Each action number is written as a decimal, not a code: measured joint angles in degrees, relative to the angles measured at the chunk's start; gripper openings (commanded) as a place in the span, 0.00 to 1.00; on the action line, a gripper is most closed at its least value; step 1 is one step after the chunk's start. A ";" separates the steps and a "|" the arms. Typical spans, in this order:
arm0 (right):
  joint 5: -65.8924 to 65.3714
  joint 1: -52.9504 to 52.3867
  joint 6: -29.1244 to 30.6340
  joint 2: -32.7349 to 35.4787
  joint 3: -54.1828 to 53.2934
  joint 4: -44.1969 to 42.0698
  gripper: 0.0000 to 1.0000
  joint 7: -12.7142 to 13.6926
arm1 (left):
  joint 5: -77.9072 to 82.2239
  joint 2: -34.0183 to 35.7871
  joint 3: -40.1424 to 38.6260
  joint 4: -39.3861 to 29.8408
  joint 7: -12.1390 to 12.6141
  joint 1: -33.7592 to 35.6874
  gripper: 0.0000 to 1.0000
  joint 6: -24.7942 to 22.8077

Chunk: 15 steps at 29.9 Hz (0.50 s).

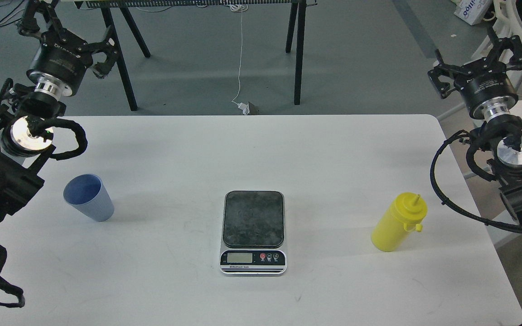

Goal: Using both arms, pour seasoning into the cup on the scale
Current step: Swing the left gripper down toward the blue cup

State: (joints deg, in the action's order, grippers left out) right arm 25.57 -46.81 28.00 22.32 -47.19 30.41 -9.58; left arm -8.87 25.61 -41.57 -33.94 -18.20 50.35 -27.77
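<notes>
The light-blue ribbed cup (89,198) stands upright on the white table (161,154) at the left, apart from the scale. In the middle near the front lies the scale (253,232), its dark plate bare. At the right stands the yellow seasoning bottle (398,222), nozzle up, with its small cap hanging at the side. My left gripper (71,34) hovers beyond the table's far-left corner, fingers spread open and empty, well behind the cup. My right gripper (479,61) is raised past the far-right corner, also open and empty, far behind the bottle.
Black trestle legs (127,68) stand on the grey floor behind the table, and a white cable (240,59) hangs down to a plug. White furniture (499,27) sits at the back right. The table's right edge runs close to my right arm.
</notes>
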 measured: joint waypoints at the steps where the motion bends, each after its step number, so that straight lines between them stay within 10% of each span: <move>1: 0.00 0.11 0.00 0.01 0.00 -0.01 1.00 0.00 | 0.00 0.01 0.00 0.00 0.00 0.00 1.00 0.07; 15: 0.14 4.06 0.00 4.53 -1.01 7.44 1.00 0.00 | 0.00 5.35 0.62 -7.31 0.00 -1.65 1.00 0.38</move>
State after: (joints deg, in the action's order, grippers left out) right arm 25.72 -42.75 28.00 26.86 -48.20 37.84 -9.58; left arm -8.87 30.95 -40.95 -41.25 -18.20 48.70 -27.39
